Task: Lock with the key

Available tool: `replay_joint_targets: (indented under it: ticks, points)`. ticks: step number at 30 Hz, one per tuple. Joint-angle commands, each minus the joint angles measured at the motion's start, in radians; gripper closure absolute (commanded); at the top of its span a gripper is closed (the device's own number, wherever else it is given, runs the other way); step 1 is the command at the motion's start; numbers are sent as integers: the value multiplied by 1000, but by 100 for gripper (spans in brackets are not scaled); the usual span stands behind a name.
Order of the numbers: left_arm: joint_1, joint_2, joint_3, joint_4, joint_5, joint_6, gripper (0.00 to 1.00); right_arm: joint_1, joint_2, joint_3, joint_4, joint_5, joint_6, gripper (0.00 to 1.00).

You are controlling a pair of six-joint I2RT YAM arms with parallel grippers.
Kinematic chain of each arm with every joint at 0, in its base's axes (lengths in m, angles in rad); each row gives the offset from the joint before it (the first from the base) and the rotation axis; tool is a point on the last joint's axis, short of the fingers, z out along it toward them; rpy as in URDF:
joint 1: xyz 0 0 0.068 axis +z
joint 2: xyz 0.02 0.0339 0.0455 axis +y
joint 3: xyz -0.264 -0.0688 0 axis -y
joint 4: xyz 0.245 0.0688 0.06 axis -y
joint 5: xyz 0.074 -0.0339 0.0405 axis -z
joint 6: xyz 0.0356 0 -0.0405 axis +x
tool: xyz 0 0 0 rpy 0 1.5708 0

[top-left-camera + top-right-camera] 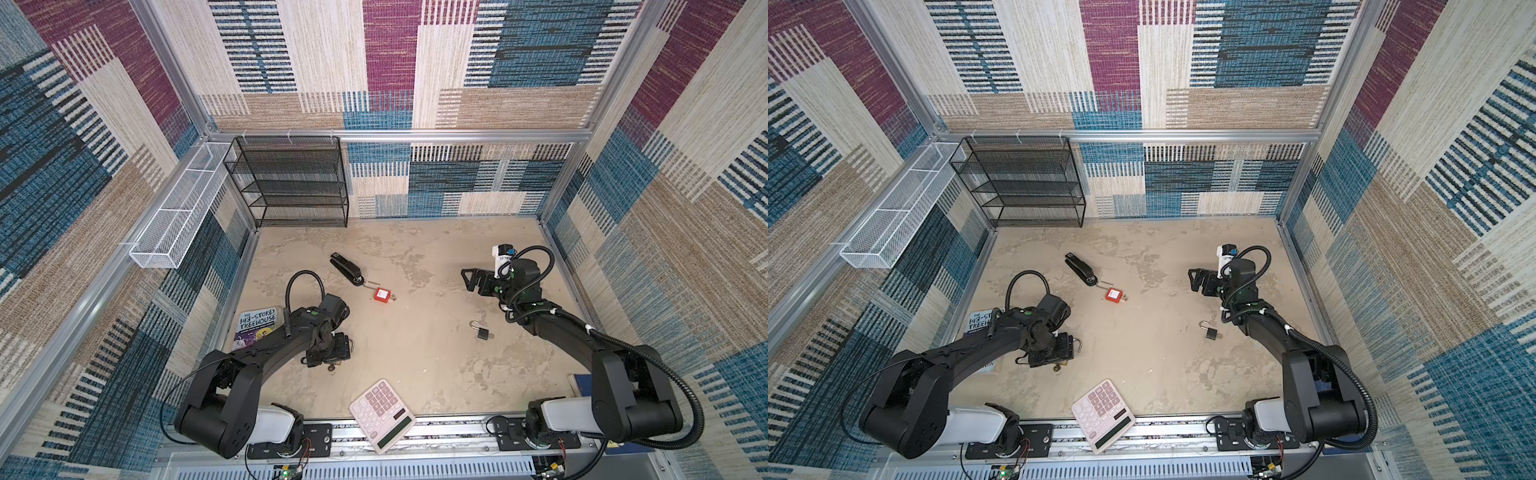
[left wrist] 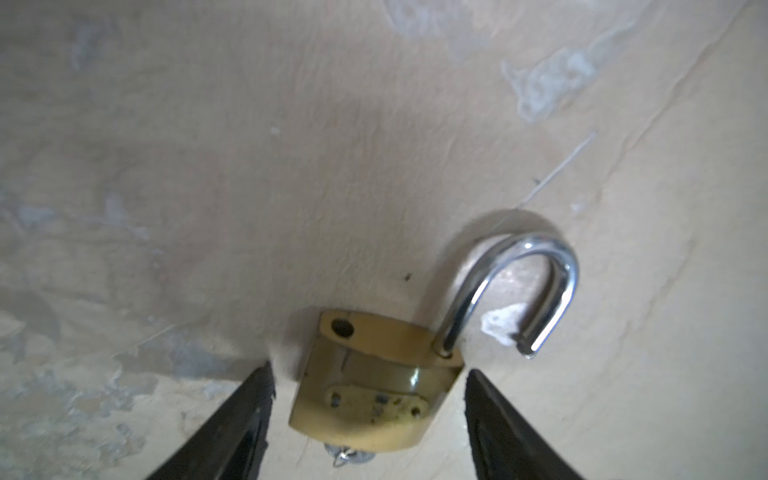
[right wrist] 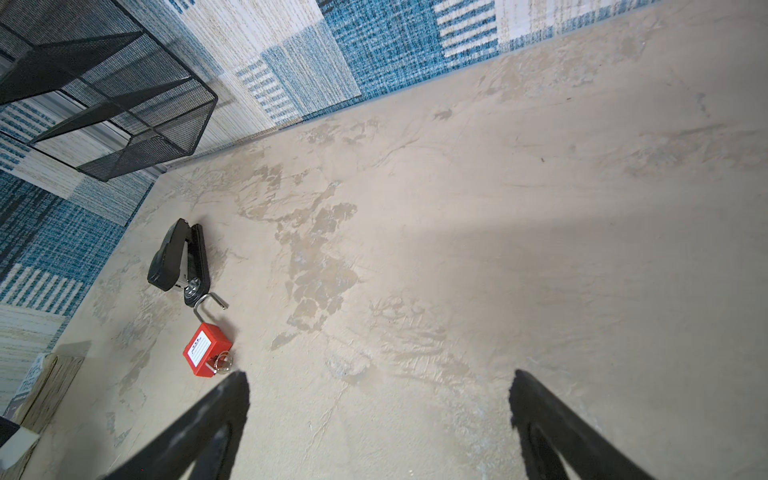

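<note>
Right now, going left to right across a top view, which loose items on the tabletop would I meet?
book → brass padlock → black stapler → red padlock → black padlock. The calculator overlaps the stapler and red padlock sideways, so it is left out.

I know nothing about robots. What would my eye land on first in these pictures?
Probably the loud patchwork walls in blue, magenta and beige around the table. Next, the left gripper straddles a brass padlock with its shackle swung open, jaws not closed on it, while the right gripper hangs open over bare tabletop. A bright red padlock lies mid-table beside a black stapler.
</note>
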Motion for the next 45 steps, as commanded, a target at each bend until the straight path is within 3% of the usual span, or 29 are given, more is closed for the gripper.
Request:
replay_joint_targets:
  ticks: [1,7,18,25,30,34,40,45]
  points:
    - [-1,15,12,3,4,10,31,0,5,14,10,-17,10,1]
    - [-2,32,24,1,13,17,46,0,5,17,0,-39,10,1]
    - [-2,-77,76,0,56,-38,57,26,-28,25,11,-149,31,1]
    - [-2,-169,230,52,97,-169,57,167,-96,55,71,-183,74,1]
    - [-2,-162,393,160,97,-286,57,310,-141,-7,368,-175,86,1]
    - [-2,-140,437,354,144,-400,57,381,-63,59,498,-218,85,0]
    - [-2,-81,499,529,244,-520,58,452,101,263,523,-313,56,4]
    - [-1,-64,493,660,291,-614,58,479,201,380,515,-310,59,10]
